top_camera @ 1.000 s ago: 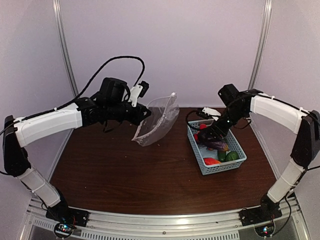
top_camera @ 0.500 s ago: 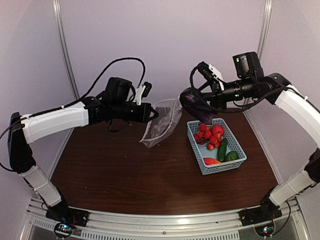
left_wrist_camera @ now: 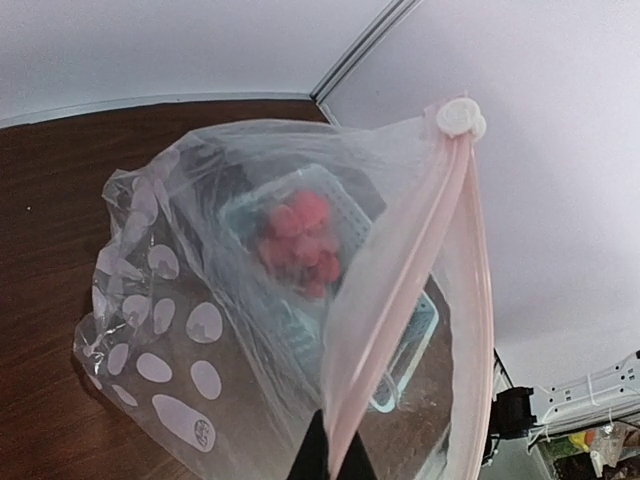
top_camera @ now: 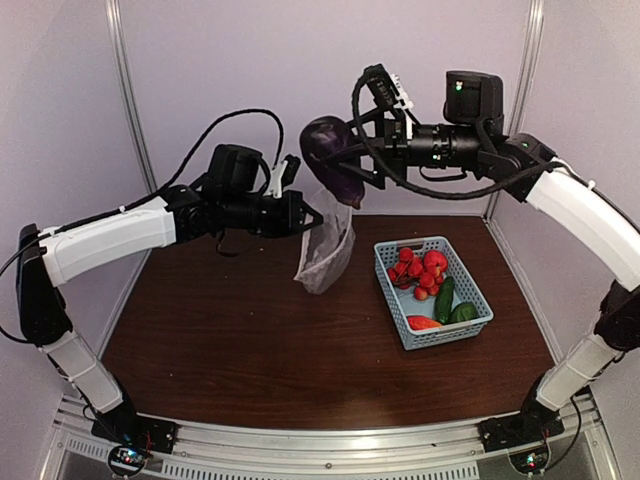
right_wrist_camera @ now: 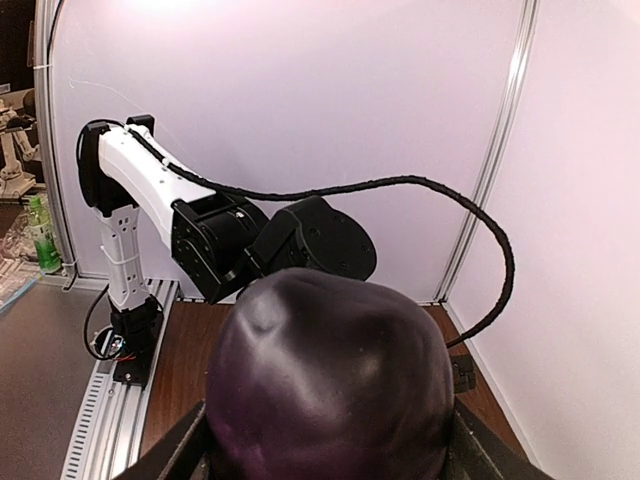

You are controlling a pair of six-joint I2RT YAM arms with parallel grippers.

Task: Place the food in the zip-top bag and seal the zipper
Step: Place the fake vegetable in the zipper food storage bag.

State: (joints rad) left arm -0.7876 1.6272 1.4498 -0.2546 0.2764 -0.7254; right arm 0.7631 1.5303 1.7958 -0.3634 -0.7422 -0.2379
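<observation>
Up above the tabletop point(top_camera: 250, 340), the right pincer point(top_camera: 362, 172) is clamped around a dark purple eggplant point(top_camera: 335, 160). In the right wrist view the eggplant fills the lower half of the frame, with a black finger point(right_wrist_camera: 190, 445) pressed against each side. From the top view the eggplant sits just over the upper edge of the zip-top bag point(top_camera: 325, 250), near it but I can't tell if they touch. The left pincer point(top_camera: 305, 215) is closed tight on the bag's mouth edge, and the bag hangs down from it, clear plastic with white dots, slumped and crumpled. Can't tell whether its bottom rests on the tabletop or hangs just off it. In the left wrist view the dark tips are pinched right on the zipper point(left_wrist_camera: 400, 290) — the pale pink strip runs up from them to the small white slider tab point(left_wrist_camera: 460, 117) at the far end, and the 2 sides of the strip spread apart a bit, so the mouth is partly open. Off to the right of the bag, well apart from both pincers, the light-blue basket point(top_camera: 482, 300) sits on the tabletop holding the rest of the food — a cluster of red round pieces point(top_camera: 418, 272), 2 green cucumbers point(top_camera: 447, 298) and a red-orange piece point(top_camera: 424, 322) at the near end.
</observation>
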